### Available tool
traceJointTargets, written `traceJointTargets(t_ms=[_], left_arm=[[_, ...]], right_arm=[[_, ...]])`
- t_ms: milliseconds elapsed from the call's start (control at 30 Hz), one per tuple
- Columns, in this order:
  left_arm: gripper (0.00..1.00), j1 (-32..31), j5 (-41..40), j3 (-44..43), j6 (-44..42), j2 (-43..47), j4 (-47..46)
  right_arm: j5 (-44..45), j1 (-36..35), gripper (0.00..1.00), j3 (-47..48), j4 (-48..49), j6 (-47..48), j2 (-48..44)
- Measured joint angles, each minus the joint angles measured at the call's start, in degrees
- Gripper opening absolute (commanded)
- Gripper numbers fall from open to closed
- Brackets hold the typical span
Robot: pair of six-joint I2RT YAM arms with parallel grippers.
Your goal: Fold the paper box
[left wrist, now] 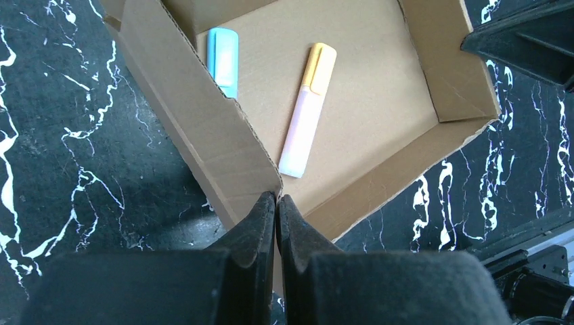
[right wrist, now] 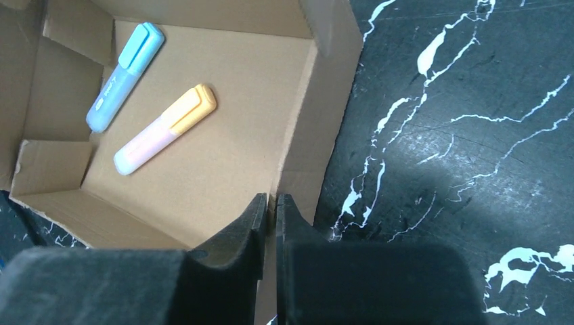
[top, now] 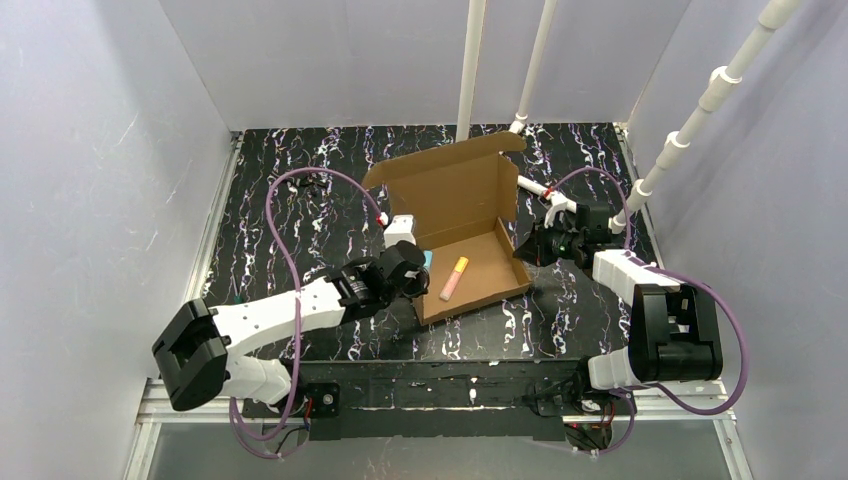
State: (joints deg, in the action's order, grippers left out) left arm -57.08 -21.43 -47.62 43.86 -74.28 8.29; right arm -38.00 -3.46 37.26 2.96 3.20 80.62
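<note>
We pinch the box's (left wrist: 223, 145) left wall with our left gripper (left wrist: 277, 206). Our right gripper (right wrist: 271, 206) clamps its right wall.

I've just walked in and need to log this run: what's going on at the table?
Both arms hold an open brown paper box on the marbled table. The left gripper pinches its left wall, the right gripper its right wall. The lid stands open at the back; an orange-capped highlighter and a blue highlighter lie inside.
</note>
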Motion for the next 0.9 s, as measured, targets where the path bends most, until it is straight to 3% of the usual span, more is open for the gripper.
traceJointTargets(t_ms=[267,367,633,900], left_arm=[[0.00,0.0,1.4,-1.3,1.7,-2.8,-1.6],[0.13,0.0,2.5,-1.8,1.9,-4.5,-3.1],[0.35,0.0,6.2,-3.4,2.3,-8.3,-2.1],[0.48,0.0,6.9,0.7,3.3,3.9,3.6]], right_arm=[[-2.0,-0.2,0.23,0.0,-1.3,0.8,0.0],[-2.4,-0.2,0.24,0.0,-1.5,1.2,0.0],[-3.6,-0.5,0.24,0.0,-3.1,1.8,-0.2],[-4.7,-0.9,0.24,0.0,-4.5,2.3,-0.2]])
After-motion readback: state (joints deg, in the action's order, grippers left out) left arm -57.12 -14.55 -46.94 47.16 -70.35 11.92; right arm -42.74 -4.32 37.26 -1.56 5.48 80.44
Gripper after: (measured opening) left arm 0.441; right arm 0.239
